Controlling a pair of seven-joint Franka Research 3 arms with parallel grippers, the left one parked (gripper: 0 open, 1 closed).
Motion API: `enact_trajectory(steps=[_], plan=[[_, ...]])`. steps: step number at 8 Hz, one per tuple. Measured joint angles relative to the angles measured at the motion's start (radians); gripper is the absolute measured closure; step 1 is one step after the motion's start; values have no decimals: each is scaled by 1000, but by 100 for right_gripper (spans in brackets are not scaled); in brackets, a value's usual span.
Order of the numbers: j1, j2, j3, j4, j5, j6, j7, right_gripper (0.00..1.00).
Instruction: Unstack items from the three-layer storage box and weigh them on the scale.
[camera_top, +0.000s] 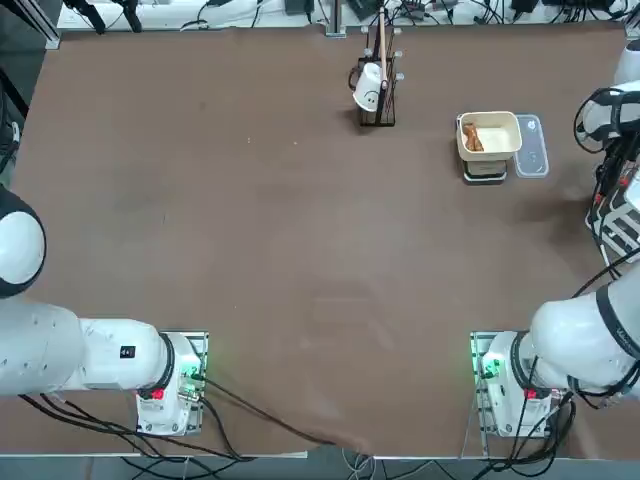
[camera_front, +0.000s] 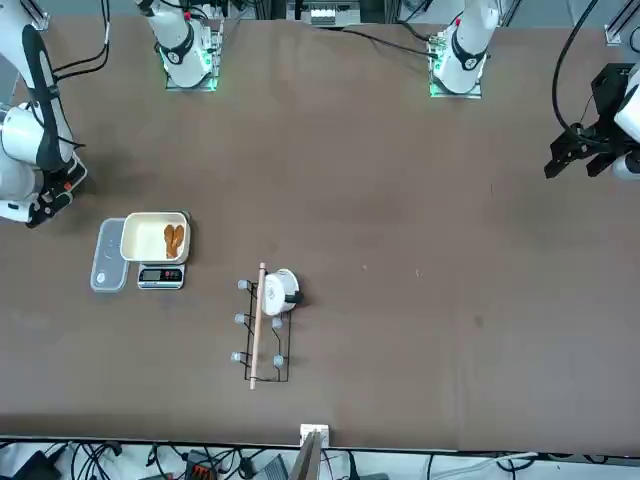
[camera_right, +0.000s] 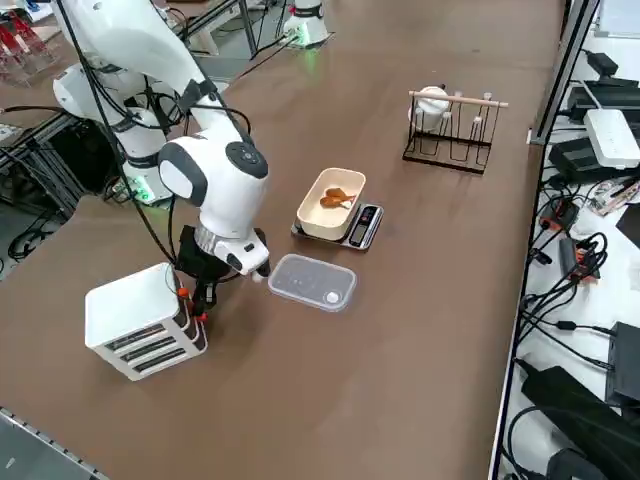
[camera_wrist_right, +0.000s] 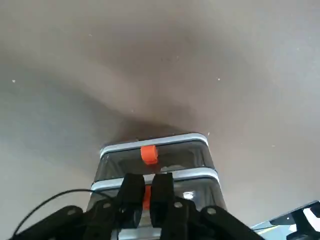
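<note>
Right now my fingers (camera_wrist_right: 131, 192) are pinching together on a small orange tab (camera_wrist_right: 146, 196) at the front of the three-layer storage box (camera_right: 140, 321). They are clenched with only that tab between them. I am holding it this way because the tab looks like the pull for one drawer, and a pull is the only purchase a smooth white-grey front gives me. A second orange tab (camera_wrist_right: 148, 154) is sitting free on the next drawer along.

Moving outward, my right gripper (camera_right: 199, 297) is reaching in low and angled steeply down at the box's front face. The box is standing at my own right edge of the table, a short way from the clear container, so I am stretching sideways to meet it.

Just beside my wrist, a clear plastic container (camera_right: 312, 281) is lying flat on the table, between the box and the scale (camera_right: 338, 209). The scale is waiting beyond it with its cream bowl (camera_right: 331, 203) up and its display facing away from me. Two orange-brown items (camera_right: 338, 198) are already lying in that bowl, so I judge part of the weighing done. I cannot make out the whitish piece for certain anywhere, so I can't tell where it is.

Farther off, a black rack (camera_right: 452, 131) holding a white cup (camera_right: 432, 101) is standing clear of my path.
</note>
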Motion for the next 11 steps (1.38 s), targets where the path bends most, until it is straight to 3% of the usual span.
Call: enact_trajectory(steps=[4, 8, 11], plan=[[15, 0, 2, 0, -2, 0, 3, 89], [101, 1, 5, 36, 116, 3, 11, 89], [121, 16, 5, 62, 141, 3, 11, 89]])
